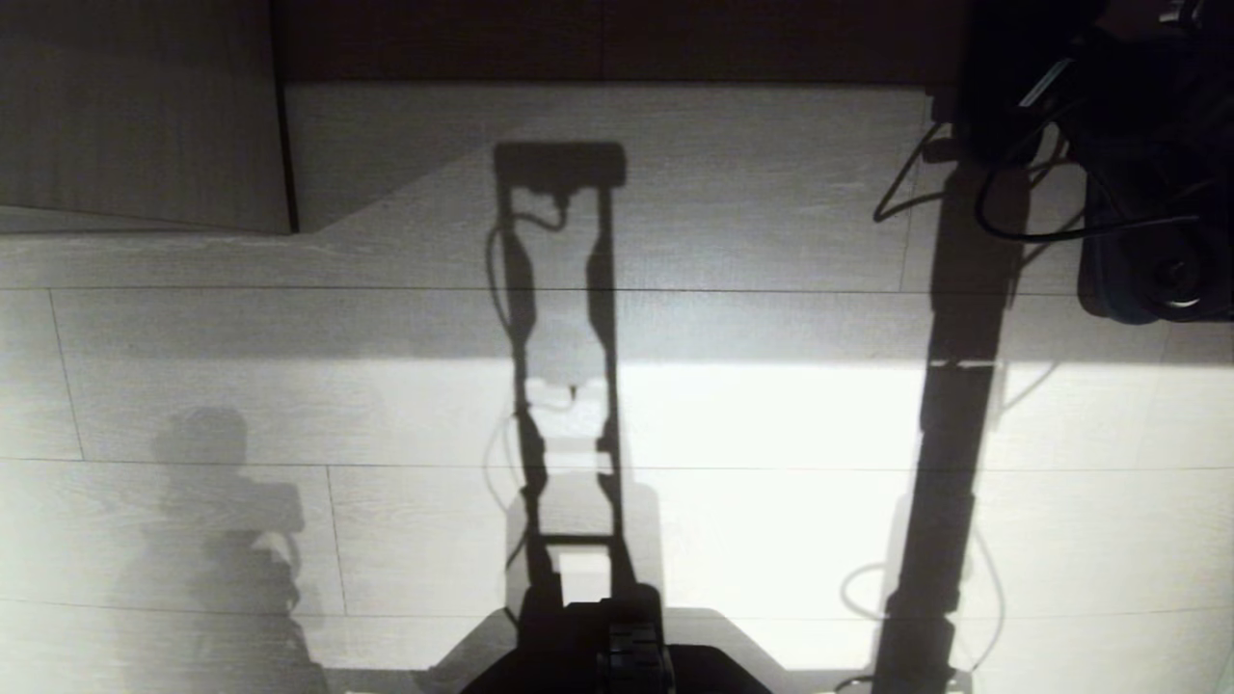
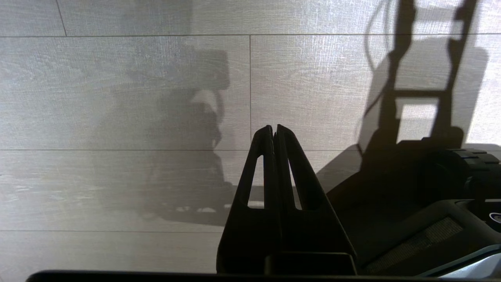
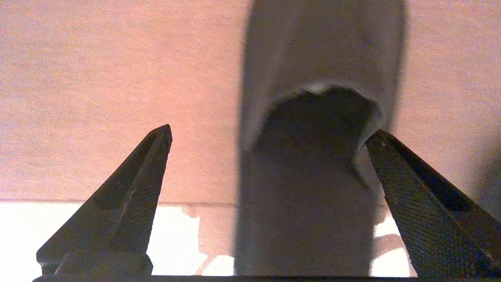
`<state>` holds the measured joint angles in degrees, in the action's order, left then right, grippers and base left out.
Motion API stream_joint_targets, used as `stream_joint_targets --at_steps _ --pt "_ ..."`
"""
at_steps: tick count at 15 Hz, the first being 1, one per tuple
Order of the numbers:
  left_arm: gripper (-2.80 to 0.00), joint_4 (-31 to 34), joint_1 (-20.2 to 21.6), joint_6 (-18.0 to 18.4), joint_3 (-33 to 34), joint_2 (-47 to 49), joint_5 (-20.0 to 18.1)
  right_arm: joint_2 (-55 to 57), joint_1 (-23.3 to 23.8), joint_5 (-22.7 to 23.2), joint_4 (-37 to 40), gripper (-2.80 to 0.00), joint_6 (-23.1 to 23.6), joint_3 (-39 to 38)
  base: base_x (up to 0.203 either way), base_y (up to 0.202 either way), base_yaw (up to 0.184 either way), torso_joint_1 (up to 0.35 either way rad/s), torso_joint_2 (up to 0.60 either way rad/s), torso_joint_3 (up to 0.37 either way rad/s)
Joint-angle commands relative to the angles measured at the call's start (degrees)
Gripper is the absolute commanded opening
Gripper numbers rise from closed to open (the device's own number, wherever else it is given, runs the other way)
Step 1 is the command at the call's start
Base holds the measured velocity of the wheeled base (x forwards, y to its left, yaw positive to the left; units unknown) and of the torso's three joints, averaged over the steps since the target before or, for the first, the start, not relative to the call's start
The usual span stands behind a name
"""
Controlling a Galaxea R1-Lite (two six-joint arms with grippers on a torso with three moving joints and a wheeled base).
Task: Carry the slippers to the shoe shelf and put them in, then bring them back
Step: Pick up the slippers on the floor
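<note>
The right end effector [image 3: 270,137] is spread wide around one of the slippers [image 3: 313,156] lying on the floor, not yet gripped; the left end effector [image 2: 274,131], parked, is clenched empty, so carrying seems left.

The right tool [image 3: 268,135] stands wide open — its two dark, textured fingers [image 3: 129,188] spread far apart, tips pointing away from the camera. Between them lies one slipper [image 3: 313,156], grey and blurred, lengthwise to the view, its dark opening facing the camera and its pale rim curving over it. The slipper sits closer to one finger, just beside its tip; whether they touch cannot be told. Under it runs a pale wood-grain surface [image 3: 98,78] — a bright lit band crosses it nearest the camera.
</note>
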<state>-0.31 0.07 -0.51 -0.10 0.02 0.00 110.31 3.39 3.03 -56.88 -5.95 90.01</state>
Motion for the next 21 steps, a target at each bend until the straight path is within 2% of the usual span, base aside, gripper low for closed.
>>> stream_joint_targets --at_steps 1,9,14,21 --pt "-2.80 -0.04 0.01 -0.02 0.01 -0.02 0.00 2.34 -1.00 0.05 -0.30 0.00 0.05 2.75 0.000 0.000 0.000 0.000 0.00 0.000" --pt "-2.80 -0.04 0.01 -0.02 0.01 0.00 0.00 7.43 -3.47 -0.05 -0.75 0.00 0.50 7.27 0.000 0.000 0.000 0.000 0.00 0.000" --pt "-2.80 -0.04 0.01 -0.02 0.01 0.05 0.00 11.70 -3.45 -2.03 -0.38 0.00 0.56 15.03 0.000 0.000 0.000 0.000 0.00 0.000" --pt "-2.80 -0.04 0.01 -0.02 0.01 -0.02 0.00 11.17 -3.21 -3.93 -0.60 0.00 0.88 16.30 0.000 0.000 0.000 0.000 0.00 0.000"
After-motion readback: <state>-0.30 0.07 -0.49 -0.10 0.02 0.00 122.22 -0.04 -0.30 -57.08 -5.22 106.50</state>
